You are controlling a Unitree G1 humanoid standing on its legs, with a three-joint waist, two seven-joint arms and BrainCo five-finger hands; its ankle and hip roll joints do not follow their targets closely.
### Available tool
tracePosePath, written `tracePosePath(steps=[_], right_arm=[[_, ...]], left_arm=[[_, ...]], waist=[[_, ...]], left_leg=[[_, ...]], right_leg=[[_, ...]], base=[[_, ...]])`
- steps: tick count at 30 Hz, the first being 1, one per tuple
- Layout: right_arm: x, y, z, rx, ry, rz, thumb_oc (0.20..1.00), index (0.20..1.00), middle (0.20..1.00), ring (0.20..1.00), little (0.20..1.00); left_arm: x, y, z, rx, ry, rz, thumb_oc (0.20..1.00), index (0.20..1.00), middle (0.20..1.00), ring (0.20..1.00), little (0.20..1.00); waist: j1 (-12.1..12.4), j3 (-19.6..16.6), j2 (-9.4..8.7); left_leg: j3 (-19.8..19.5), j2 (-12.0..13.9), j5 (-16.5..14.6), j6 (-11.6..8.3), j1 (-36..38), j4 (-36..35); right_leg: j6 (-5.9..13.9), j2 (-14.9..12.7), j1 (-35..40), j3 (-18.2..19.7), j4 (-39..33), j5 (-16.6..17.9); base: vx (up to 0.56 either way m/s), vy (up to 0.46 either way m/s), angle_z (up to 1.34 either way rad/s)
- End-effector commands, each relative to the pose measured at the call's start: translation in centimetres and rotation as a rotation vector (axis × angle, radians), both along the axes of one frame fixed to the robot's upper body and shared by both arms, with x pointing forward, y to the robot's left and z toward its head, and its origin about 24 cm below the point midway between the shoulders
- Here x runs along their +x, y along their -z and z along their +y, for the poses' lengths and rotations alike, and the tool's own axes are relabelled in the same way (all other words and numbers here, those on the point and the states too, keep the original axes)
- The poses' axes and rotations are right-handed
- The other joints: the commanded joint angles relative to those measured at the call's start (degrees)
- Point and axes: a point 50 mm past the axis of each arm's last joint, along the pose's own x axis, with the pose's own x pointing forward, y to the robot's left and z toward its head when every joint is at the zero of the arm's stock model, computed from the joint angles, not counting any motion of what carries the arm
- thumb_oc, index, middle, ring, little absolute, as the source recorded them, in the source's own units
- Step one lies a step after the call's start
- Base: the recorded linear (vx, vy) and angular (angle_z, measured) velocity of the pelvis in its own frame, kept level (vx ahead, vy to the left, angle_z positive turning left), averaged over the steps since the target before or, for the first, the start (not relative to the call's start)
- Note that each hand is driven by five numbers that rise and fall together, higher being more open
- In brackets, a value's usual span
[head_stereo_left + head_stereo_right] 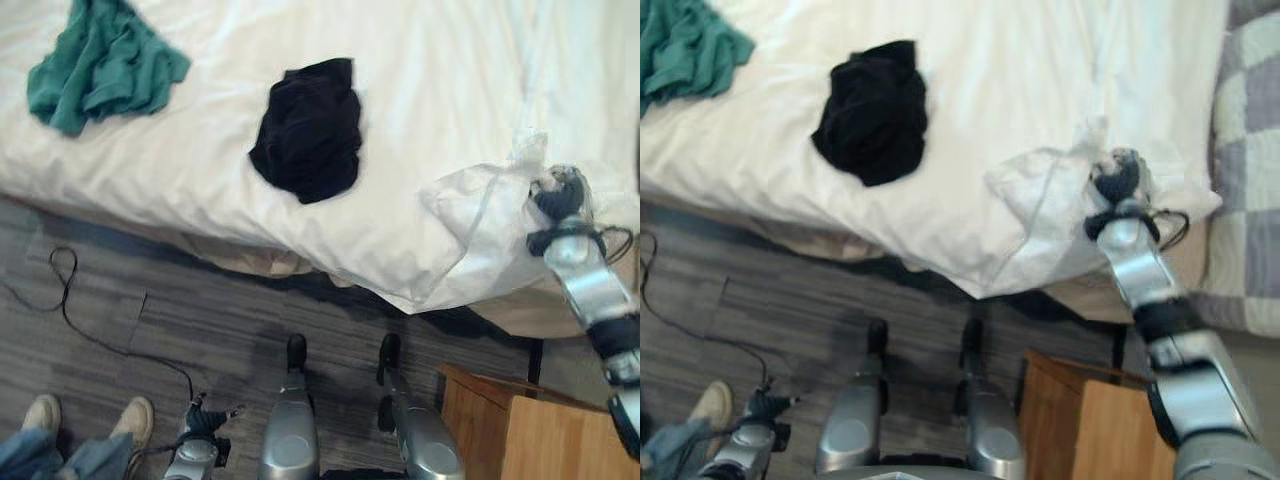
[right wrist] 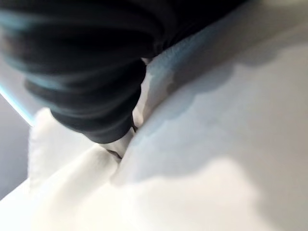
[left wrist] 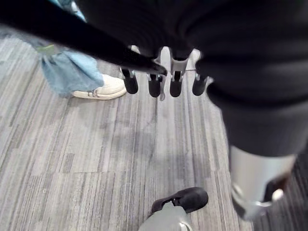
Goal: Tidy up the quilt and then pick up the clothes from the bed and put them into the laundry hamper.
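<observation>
A white quilt [image 1: 400, 120] covers the bed. On it lie a crumpled green garment [image 1: 100, 65] at the far left and a black garment [image 1: 310, 125] near the middle. At the bed's near right corner a flap of quilt [image 1: 470, 220] is folded back and bunched up. My right hand [image 1: 560, 195] sits at that bunched edge, curled on the cloth; white quilt [image 2: 216, 144] lies right against the dark cover in the right wrist view. My left hand [image 1: 203, 420] hangs low over the floor, its fingers [image 3: 154, 84] straight and holding nothing.
A person's light shoes [image 1: 45, 412] and jeans [image 3: 67, 72] stand on the grey plank floor [image 1: 200, 330] at my lower left. A wooden nightstand [image 1: 530, 430] is at the lower right. A checked cover [image 1: 1250, 150] lies at the bed's right end.
</observation>
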Motion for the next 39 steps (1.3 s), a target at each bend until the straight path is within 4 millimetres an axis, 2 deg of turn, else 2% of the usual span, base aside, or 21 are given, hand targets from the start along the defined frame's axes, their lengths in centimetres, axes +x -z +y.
tracePosePath(steps=[1,3,4,6,7,8,9,10,12,14,15,17,19,22,26,27,28,30,31,36,39], right_arm=[[-3.8,3.5,-2.1,-0.083,0.105,0.038,0.2,0.2,0.2,0.2,0.2],[-6.1,6.0,-2.3,-0.039,0.13,0.091,0.2,0.2,0.2,0.2,0.2],[-7.4,8.1,-2.4,-0.056,0.16,0.138,0.2,0.2,0.2,0.2,0.2],[-8.4,10.1,-2.4,-0.039,0.177,0.185,0.2,0.2,0.2,0.2,0.2],[-9.9,14.0,-2.5,0.051,0.28,0.299,1.0,1.0,1.0,1.0,1.0],[-10.1,14.7,-2.5,0.071,0.295,0.319,1.0,1.0,1.0,1.0,1.0],[-10.8,16.6,-2.4,0.11,0.323,0.38,1.0,1.0,1.0,1.0,1.0],[-11.0,17.0,-2.3,0.114,0.327,0.394,1.0,1.0,1.0,1.0,1.0],[-13.2,20.7,-2.2,0.237,0.436,0.5,1.0,1.0,1.0,1.0,1.0],[-15.3,23.3,-2.3,0.348,0.556,0.581,1.0,1.0,1.0,1.0,1.0],[-15.3,23.3,-2.3,0.349,0.556,0.581,1.0,1.0,1.0,1.0,1.0],[-19.0,25.9,-2.9,0.469,0.783,0.7,1.0,1.0,1.0,1.0,1.0],[-19.9,26.3,-3.2,0.491,0.851,0.716,1.0,1.0,1.0,1.0,1.0],[-23.1,26.3,-5.2,0.457,1.103,0.697,1.0,1.0,1.0,1.0,1.0],[-24.4,25.3,-6.8,0.368,1.235,0.645,1.0,1.0,1.0,1.0,1.0],[-25.6,22.8,-10.1,0.228,1.369,0.519,1.0,1.0,1.0,1.0,1.0],[-25.7,21.7,-11.3,0.194,1.392,0.473,1.0,1.0,1.0,1.0,1.0],[-25.6,18.7,-14.0,0.112,1.415,0.338,1.0,1.0,1.0,1.0,1.0],[-25.5,18.4,-14.1,0.106,1.415,0.328,1.0,1.0,1.0,1.0,1.0],[-24.4,14.2,-17.4,0.052,1.306,0.26,1.0,1.0,1.0,1.0,1.0],[-24.2,14.5,-17.3,0.075,1.226,0.32,1.0,1.0,1.0,1.0,1.0]], left_arm=[[-2.9,1.2,-0.4,0.032,-0.013,0.092,1.0,1.0,1.0,1.0,1.0],[-2.9,1.3,-0.9,0.029,-0.008,0.087,1.0,1.0,1.0,1.0,1.0],[-2.7,1.4,-1.2,0.026,-0.001,0.077,1.0,1.0,1.0,1.0,1.0],[-2.3,1.3,-1.2,0.02,-0.005,0.069,1.0,1.0,1.0,1.0,1.0],[-1.3,1.0,-1.2,0.018,-0.001,0.056,1.0,1.0,1.0,1.0,1.0],[-1.2,1.0,-1.2,0.017,0.001,0.054,1.0,1.0,1.0,1.0,1.0],[-0.9,1.0,-1.4,0.017,0.004,0.049,1.0,1.0,1.0,1.0,1.0],[-0.8,1.0,-1.4,0.017,0.006,0.047,1.0,1.0,1.0,1.0,1.0],[0.0,1.0,-1.9,0.011,0.017,0.046,1.0,1.0,1.0,1.0,1.0],[0.5,1.0,-2.3,0.006,0.028,0.054,1.0,1.0,1.0,1.0,1.0],[0.5,1.0,-2.3,0.006,0.028,0.054,1.0,1.0,1.0,1.0,1.0],[0.3,1.3,-2.8,0.007,0.047,0.086,1.0,1.0,1.0,1.0,1.0],[0.1,1.4,-2.8,0.009,0.051,0.095,1.0,1.0,1.0,1.0,1.0],[-0.6,1.4,-2.1,0.032,0.065,0.126,1.0,1.0,1.0,1.0,1.0],[-1.2,1.4,-1.4,0.046,0.067,0.141,1.0,1.0,1.0,1.0,1.0],[-2.1,1.3,-0.4,0.06,0.061,0.155,1.0,1.0,1.0,1.0,1.0],[-2.4,1.2,0.0,0.064,0.053,0.158,1.0,1.0,1.0,1.0,1.0],[-3.2,1.0,0.9,0.07,0.024,0.163,1.0,1.0,1.0,1.0,1.0],[-3.2,1.0,1.0,0.07,0.021,0.164,1.0,1.0,1.0,1.0,1.0],[-3.9,0.7,2.2,0.077,-0.047,0.164,1.0,1.0,1.0,1.0,1.0],[-4.3,0.8,2.3,0.09,-0.053,0.173,1.0,1.0,1.0,1.0,1.0]], waist=[[-5.9,-3.7,-0.01],[-7.9,-4.1,0.52],[-9.1,-3.9,0.9],[-10.0,-4.0,1.07],[-11.1,-3.6,1.57],[-11.2,-3.5,1.65],[-11.4,-3.5,1.84],[-11.4,-3.6,1.84],[-11.4,-3.4,2.41],[-11.3,-3.7,2.78],[-11.3,-3.7,2.77],[-10.6,-4.0,2.98],[-10.4,-4.2,2.91],[-9.3,-4.6,2.07],[-9.0,-5.0,1.34],[-9.0,-5.3,0.17],[-9.1,-5.5,-0.27],[-9.8,-6.0,-1.56],[-9.8,-6.1,-1.65],[-10.9,-7.5,-4.11],[-10.8,-7.7,-4.74]], left_leg=[[4.4,0.9,-8.2,1.98,-2.0,6.1],[5.1,0.5,-8.7,2.26,-1.6,6.9],[5.7,0.3,-9.4,2.37,-0.8,7.4],[6.2,0.0,-9.4,2.43,-0.6,7.6],[7.0,-0.2,-9.9,2.48,0.1,7.9],[7.1,-0.2,-10.0,2.49,0.2,7.9],[7.2,-0.3,-9.9,2.49,0.3,7.8],[7.4,-0.3,-9.7,2.47,0.1,7.7],[7.5,-0.3,-9.8,2.42,0.7,7.8],[7.6,-0.3,-9.6,2.33,0.7,7.8],[7.6,-0.3,-9.6,2.33,0.6,7.8],[7.5,-0.1,-9.3,2.2,0.8,7.6],[7.3,0.0,-9.2,2.18,0.8,7.6],[6.9,0.8,-8.8,2.11,0.8,7.6],[6.7,1.3,-8.8,2.06,0.8,7.8],[6.7,1.9,-9.1,2.02,0.7,8.2],[6.9,2.1,-9.1,1.96,0.7,8.2],[7.5,2.7,-9.2,1.84,0.5,8.3],[7.6,2.7,-9.2,1.84,0.5,8.3],[8.6,3.5,-9.7,1.8,0.2,8.6],[8.3,3.6,-9.7,1.82,0.1,8.7]], right_leg=[[5.3,-3.4,-1.0,4.1,1.9,-4.5],[5.47,-3.6,-1.3,5.6,2.1,-4.1],[5.63,-3.8,-0.9,6.3,2.0,-4.1],[5.66,-3.9,-1.0,6.9,1.8,-3.8],[5.72,-4.2,-0.6,7.3,1.4,-3.8],[5.7,-4.3,-0.6,7.3,1.4,-3.8],[5.62,-4.4,-0.5,7.3,1.3,-3.8],[5.56,-4.4,-0.8,7.4,1.2,-3.6],[5.43,-4.7,-0.1,7.2,1.1,-3.7],[5.27,-4.9,0.0,7.0,1.0,-3.6],[5.26,-4.9,0.0,7.0,1.0,-3.6],[5.27,-5.0,0.7,6.5,0.7,-3.5],[5.28,-4.9,0.8,6.4,0.7,-3.5],[5.57,-4.5,1.6,5.7,0.4,-3.1],[5.77,-4.2,1.9,5.4,0.3,-2.9],[6.02,-3.8,2.4,5.2,0.1,-2.8],[6.08,-3.7,2.3,5.1,0.1,-2.7],[6.2,-3.3,2.2,5.2,0.1,-2.6],[6.21,-3.3,2.2,5.3,0.1,-2.6],[6.2,-2.3,2.0,6.1,0.0,-2.8],[5.91,-2.1,2.1,6.0,0.1,-2.9]], base=[[0.03,0.088,-0.31],[0.01,0.078,-0.51],[0.01,0.05,-0.62],[-0.01,0.049,-0.44],[-0.03,0.038,-0.2],[-0.04,0.025,-0.2],[-0.03,0.0,-0.1],[-0.03,-0.001,-0.13],[0.0,0.001,-0.07],[0.0,-0.003,0.07],[0.01,-0.013,0.07],[0.01,-0.025,0.04],[0.02,-0.031,0.08],[0.03,-0.101,0.21],[0.03,-0.07,0.04],[0.04,-0.069,0.06],[0.05,-0.075,0.13],[0.03,-0.02,0.19],[0.03,-0.018,0.07],[0.05,-0.023,-0.18],[0.05,-0.035,-0.09]])
